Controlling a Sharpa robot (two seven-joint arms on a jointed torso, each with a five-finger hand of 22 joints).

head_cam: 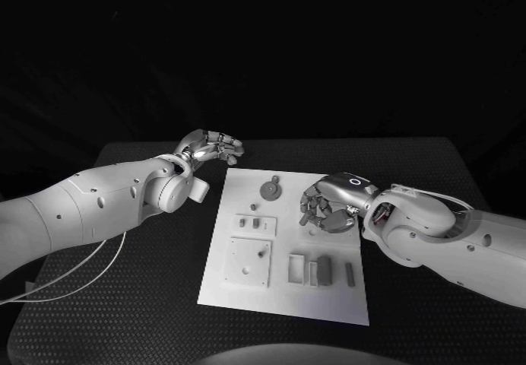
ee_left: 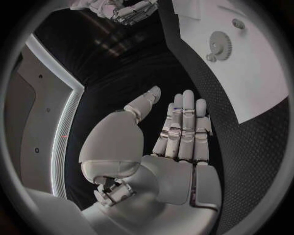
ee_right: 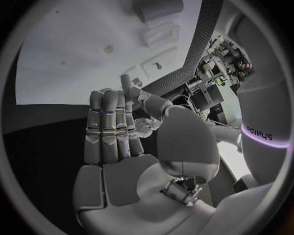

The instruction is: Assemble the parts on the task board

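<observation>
Over the right edge of the task board, about halfway along it: right hand, holding a peg. Seen from its own wrist, right hand with fingers stretched out straight and close together, thumb meeting the index finger with the peg pinched between them, palm bare, white of the task board beyond the fingertips.

Off the board's far left corner, above the dark worktop and clear of the white plate: left hand, holding nothing. From its wrist camera, left hand flat, fingers straight and side by side, thumb apart, nothing between them; textured worktop and a corner of the task board just beside it, with the right hand far off across the board.

On the board, from far end to near: gear close to the right hand's fingers but not touching, also plain from the left wrist as gear; small peg just nearer; slotted plate toward the left side; square plate below that; upright blocks beside it in a short row; thin bar nearest the right edge. All other parts apart from both hands.
</observation>
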